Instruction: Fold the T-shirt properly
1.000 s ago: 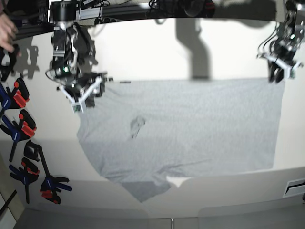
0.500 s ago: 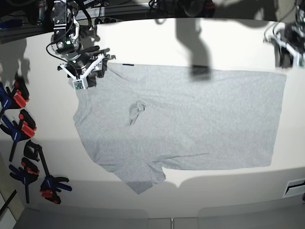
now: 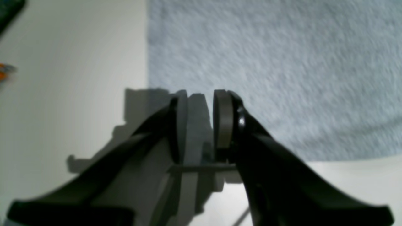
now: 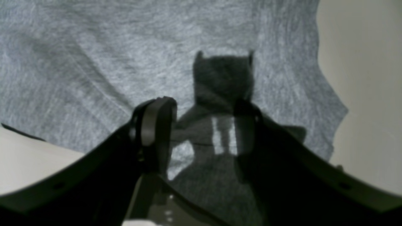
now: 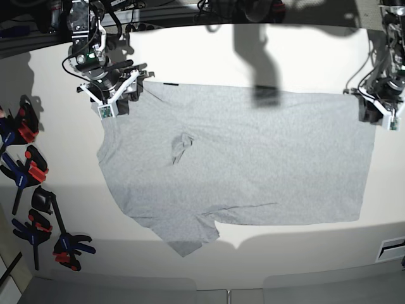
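1 T-shirt (image 5: 247, 158) flat on white table (image 5: 304, 63); 5-ish clamps (image 5: 28, 171) left of it. Left gripper (image 3: 200, 125) slightly open and right gripper (image 4: 201, 125) wider open, both holding nothing.

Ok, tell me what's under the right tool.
Under the right tool lies the grey T-shirt, with the tool's shadow on it. Pale table shows beside the cloth; whatever is beneath the fabric is covered.

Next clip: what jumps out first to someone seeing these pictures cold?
A big grey T-shirt lies spread across the white table, plain side up, with a small pucker left of centre. The right gripper and left gripper hover at its two far corners. Clamps line the table's left edge.
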